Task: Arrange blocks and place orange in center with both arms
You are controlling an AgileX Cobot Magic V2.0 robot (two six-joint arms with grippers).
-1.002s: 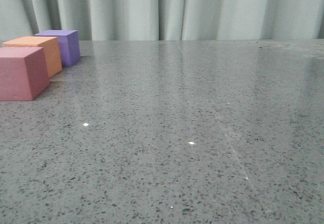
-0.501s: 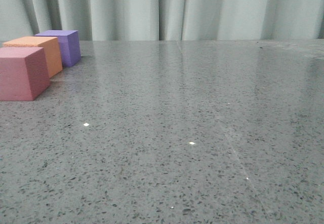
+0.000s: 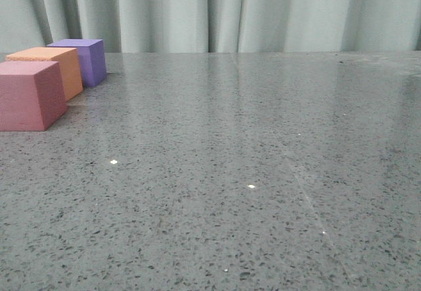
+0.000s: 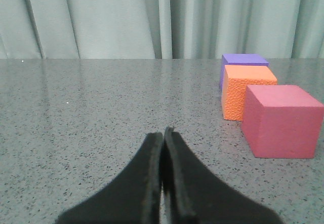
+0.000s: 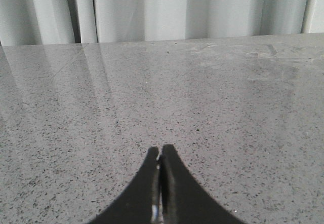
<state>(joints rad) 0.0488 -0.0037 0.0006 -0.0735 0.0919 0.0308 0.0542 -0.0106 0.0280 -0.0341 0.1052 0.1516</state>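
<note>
Left end effector [image 4: 162, 131] closed beside orange cube [image 4: 246, 91].

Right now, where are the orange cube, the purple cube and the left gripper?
orange cube [image 4: 243, 96]: left wrist view, on its textured near face.
purple cube [image 3: 94, 62]: front view, on its right side face.
left gripper [image 4: 163, 133]: left wrist view, where the closed fingertips meet.

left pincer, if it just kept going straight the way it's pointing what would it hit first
Probably nothing close. The left pincer, shut and empty, points across bare table toward the curtain. The pink-red cube, orange cube and purple cube sit off to one side of that line, though depth is hard to judge.
</note>
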